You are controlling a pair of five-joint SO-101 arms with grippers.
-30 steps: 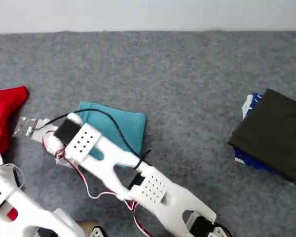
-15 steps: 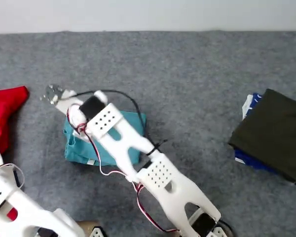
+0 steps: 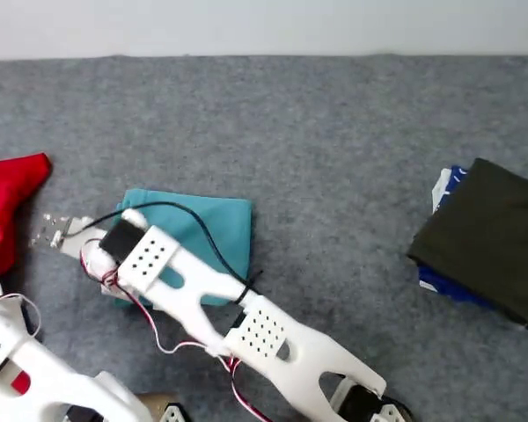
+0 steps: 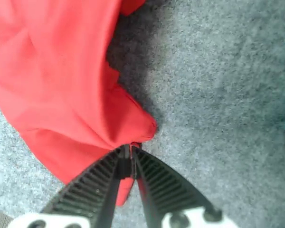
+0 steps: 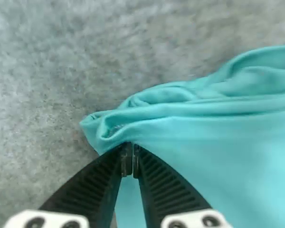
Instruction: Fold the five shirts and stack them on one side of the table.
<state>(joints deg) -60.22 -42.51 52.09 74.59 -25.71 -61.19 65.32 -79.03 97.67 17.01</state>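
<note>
A teal shirt (image 3: 207,233) lies folded left of the table's middle, partly under my right arm. My right gripper (image 5: 128,159) is shut on a bunched corner of the teal shirt (image 5: 218,142); in the high view the right gripper (image 3: 55,231) sits at the shirt's left side. A red shirt (image 3: 9,202) lies crumpled at the far left edge. My left gripper (image 4: 131,156) is shut on a fold of the red shirt (image 4: 61,85). At the right edge is a stack with a dark olive shirt (image 3: 488,237) on top of a blue shirt (image 3: 444,283).
Grey carpet-like table surface (image 3: 334,132) stretches open through the middle and back. The left arm's white body (image 3: 18,360) fills the front left corner. A white wall runs along the table's far edge.
My right arm swung toward the back of the table, then came back toward the front left. The teal shirt's left edge has shifted left. The left arm stayed put.
</note>
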